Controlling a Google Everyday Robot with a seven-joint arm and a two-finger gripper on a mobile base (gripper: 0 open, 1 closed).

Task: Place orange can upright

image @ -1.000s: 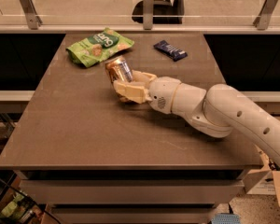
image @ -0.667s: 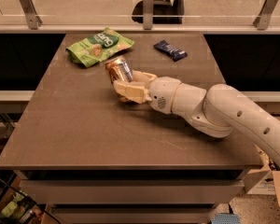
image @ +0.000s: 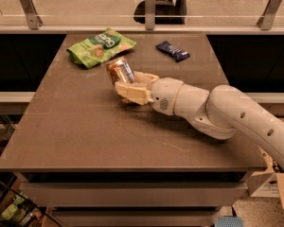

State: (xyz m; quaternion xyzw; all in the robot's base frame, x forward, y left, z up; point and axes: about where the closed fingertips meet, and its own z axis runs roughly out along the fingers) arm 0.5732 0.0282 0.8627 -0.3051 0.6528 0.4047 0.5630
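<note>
The orange can (image: 119, 71) is an orange-gold drink can with a pale label patch and silver ends. It is tilted, its top leaning toward the far left, near the middle of the brown table (image: 85, 126). My gripper (image: 130, 86) reaches in from the right on a white arm (image: 217, 110). Its cream fingers (image: 132, 94) are opening around the lower part of the can. The bottom of the can is hidden behind the fingers.
A green snack bag (image: 101, 46) lies at the far left of the table, just behind the can. A dark blue wrapped bar (image: 173, 50) lies at the far right. A glass railing with metal posts (image: 150, 6) runs behind the table.
</note>
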